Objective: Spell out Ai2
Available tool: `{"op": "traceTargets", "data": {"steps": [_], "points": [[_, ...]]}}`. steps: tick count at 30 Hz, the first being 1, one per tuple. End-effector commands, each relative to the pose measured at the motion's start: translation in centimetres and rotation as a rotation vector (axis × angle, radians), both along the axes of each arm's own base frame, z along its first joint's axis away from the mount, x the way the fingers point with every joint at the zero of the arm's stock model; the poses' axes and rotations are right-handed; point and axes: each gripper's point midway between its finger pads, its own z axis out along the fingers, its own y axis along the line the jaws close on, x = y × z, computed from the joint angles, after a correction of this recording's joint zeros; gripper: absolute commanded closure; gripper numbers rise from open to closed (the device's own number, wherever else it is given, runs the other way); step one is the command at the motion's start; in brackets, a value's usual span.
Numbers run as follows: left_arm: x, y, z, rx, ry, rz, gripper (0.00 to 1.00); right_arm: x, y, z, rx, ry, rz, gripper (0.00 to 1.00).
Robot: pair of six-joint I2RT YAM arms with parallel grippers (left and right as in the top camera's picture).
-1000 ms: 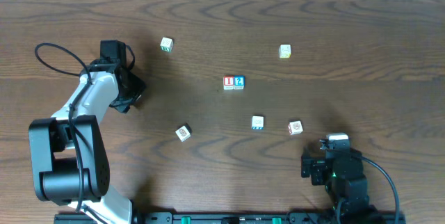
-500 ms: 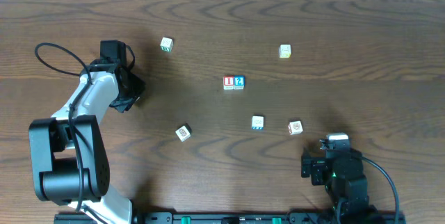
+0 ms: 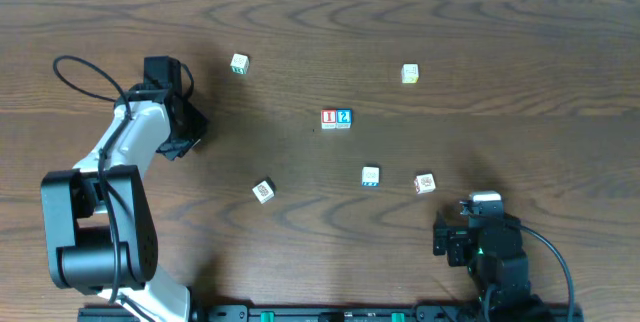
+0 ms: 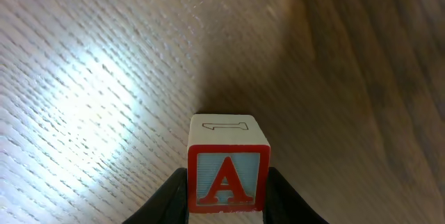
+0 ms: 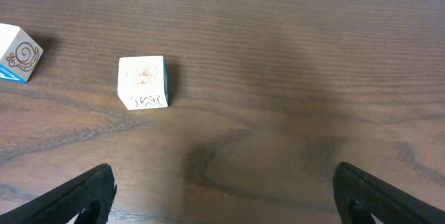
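My left gripper (image 4: pixel 228 193) is shut on the A block (image 4: pixel 228 175), a white cube with a red A on a blue face, held over the wood at the table's left (image 3: pixel 190 132). A red "1" block (image 3: pixel 328 118) and a blue "2" block (image 3: pixel 344 117) sit side by side, touching, at mid table. My right gripper (image 5: pixel 222 196) is open and empty near the front right (image 3: pixel 478 237). A white block with a red drawing (image 5: pixel 142 81) lies ahead of it on the left.
Loose blocks lie at the back left (image 3: pixel 239 63), the back right (image 3: pixel 409 73), the front left of centre (image 3: pixel 263 191), the front centre (image 3: pixel 370 176) and the front right (image 3: pixel 425 183). A snail block (image 5: pixel 17 53) shows in the right wrist view.
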Motion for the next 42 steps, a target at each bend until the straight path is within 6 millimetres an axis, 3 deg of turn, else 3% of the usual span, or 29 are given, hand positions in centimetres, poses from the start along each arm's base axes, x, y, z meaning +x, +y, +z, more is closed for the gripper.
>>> {"op": "traceTargets", "data": {"steps": [1,6,10,17,29,37,42], "points": [[1.4,0.4,1.1,0.035,-0.017,-0.064,0.7,0.0,-0.2,0.0,-0.011,-0.002,-0.001,0.01],[3.8,-0.8,4.0,0.06,-0.071,-0.167,0.7,0.0,-0.2,0.0,-0.011,-0.002,-0.001,0.01],[5.2,-3.2,5.3,0.074,-0.119,-0.247,0.68,0.0,-0.2,0.0,-0.011,-0.002,-0.001,0.01],[5.7,-8.4,5.7,0.067,-0.163,-0.368,0.68,0.0,-0.2,0.0,-0.011,-0.002,-0.001,0.01],[4.8,-14.6,5.5,0.055,-0.181,-0.594,0.75,0.0,-0.2,0.0,-0.011,-0.002,-0.001,0.01],[4.5,-16.7,3.9,0.046,-0.155,-0.669,0.77,0.0,-0.2,0.0,-0.011,-0.002,-0.001,0.01],[5.5,-18.4,4.1,0.052,-0.166,-0.723,0.77,0.0,-0.2,0.0,-0.011,-0.002,-0.001,0.01]]}}
